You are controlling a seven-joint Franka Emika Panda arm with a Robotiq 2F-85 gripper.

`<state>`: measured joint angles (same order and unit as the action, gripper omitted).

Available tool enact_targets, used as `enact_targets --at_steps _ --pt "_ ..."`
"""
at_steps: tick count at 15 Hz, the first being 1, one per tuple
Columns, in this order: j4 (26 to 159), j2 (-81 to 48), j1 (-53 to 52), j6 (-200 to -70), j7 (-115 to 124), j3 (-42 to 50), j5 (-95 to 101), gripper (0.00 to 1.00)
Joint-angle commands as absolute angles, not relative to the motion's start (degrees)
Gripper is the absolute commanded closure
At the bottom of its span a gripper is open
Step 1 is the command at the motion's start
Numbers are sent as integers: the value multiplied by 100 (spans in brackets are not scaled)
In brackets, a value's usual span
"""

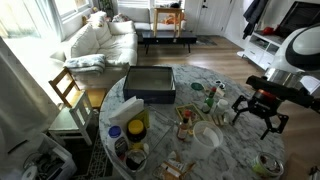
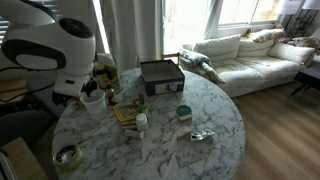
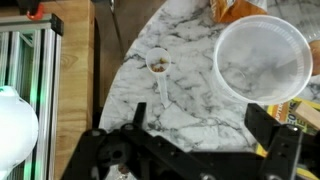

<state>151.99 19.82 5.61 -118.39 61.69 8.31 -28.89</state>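
My hand (image 3: 188, 150) hangs wide open over the edge of the marble desk (image 3: 205, 105), holding nothing. Just ahead of it lies a little white plastic spoon (image 3: 160, 78) with brown crumbs in its scoop, near a clear plastic bowl (image 3: 262, 60). I think the spoon is very light, thin and slippery. I would pinch its handle and keep it level.
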Motion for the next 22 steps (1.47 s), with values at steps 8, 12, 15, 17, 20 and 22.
enact_targets --at_steps 8,12,15,17,20,22 --pt "15262 1956 795 -11669 5888 693 -3155 0" --pt "15488 1465 625 -11668 4983 807 -3954 0" --pt "15595 1129 622 -11592 4401 733 -4268 0" --pt "15675 925 626 -11710 4177 642 -4330 0" --pt "15757 642 571 -11812 3819 527 -4553 0" --pt "15783 470 535 -11920 3698 454 -4729 0"
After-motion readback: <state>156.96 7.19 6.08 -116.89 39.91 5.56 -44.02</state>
